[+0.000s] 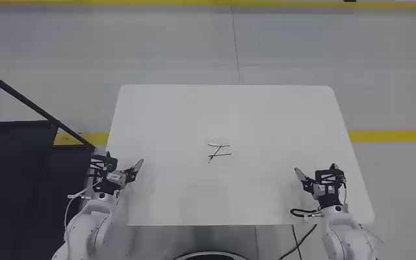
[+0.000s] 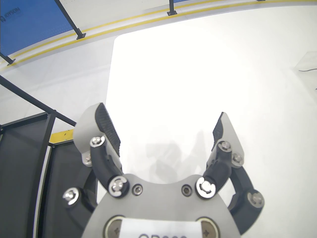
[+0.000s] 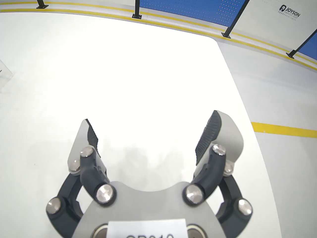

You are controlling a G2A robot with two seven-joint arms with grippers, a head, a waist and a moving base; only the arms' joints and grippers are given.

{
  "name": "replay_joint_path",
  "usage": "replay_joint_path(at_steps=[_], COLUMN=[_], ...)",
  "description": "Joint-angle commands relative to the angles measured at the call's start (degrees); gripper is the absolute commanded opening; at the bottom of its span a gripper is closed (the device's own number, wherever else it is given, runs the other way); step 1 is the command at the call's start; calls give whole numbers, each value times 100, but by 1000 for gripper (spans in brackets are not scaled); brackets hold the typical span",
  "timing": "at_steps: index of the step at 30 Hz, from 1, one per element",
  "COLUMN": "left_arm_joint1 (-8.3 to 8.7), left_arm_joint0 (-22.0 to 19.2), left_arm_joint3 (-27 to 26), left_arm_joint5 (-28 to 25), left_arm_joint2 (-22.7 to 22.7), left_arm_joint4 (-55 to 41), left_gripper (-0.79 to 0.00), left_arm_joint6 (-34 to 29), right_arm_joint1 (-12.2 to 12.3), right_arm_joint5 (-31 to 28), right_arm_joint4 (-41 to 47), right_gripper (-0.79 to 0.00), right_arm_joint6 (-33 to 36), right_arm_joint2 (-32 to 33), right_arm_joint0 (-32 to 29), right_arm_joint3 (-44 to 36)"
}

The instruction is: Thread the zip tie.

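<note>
A: Quick, where's your zip tie (image 1: 219, 152)?
B: Flat on the table (image 1: 195, 110), dead centre. Thin dark strands crossing, can't tell if one piece or two. Probably set mid-table so both your arms can reach it, since threading is a two-hand job.
A: And the grippers?
B: Your left gripper (image 1: 133, 170) sits at the near left edge, jaws spread wide, nothing in them. Your right gripper (image 1: 317, 174) is at the near right edge, also wide apart and empty. Looks like a ready pose to me. With 12 pointing away from the robot, the zip tie is at 2–3 o'clock from the left gripper and 9–10 from the right, well apart from both.
</note>
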Motion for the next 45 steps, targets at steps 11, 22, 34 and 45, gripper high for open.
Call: replay_joint_path(at_steps=[11,22,34,45], left_arm_joint1=[-14,-5,3,1], left_arm_joint0=[-111,-116,-10,-17], left_arm_joint3=[56,-80,-495,-502], left_arm_joint5=[-489,-1590,-1778,-1790], left_arm_joint2=[-89,-357,-510,-493], left_arm_joint4=[-678,-1893,-2279,-2293], left_gripper=[0,0,0,0], left_arm_joint6=[-75,-85,-406,-406], right_arm_joint1=[6,146,249,245], right_arm_joint5=[-705,-3680,-4782,-4798], right_arm_joint4=[327,2352,4521,4558], right_gripper=[0,0,0,0], right_arm_joint6=[29,1122,3239,3150], right_arm_joint2=[-5,212,-660,-689], right_arm_joint0=[42,395,1479,1473], right_arm_joint3=[-85,99,595,556])
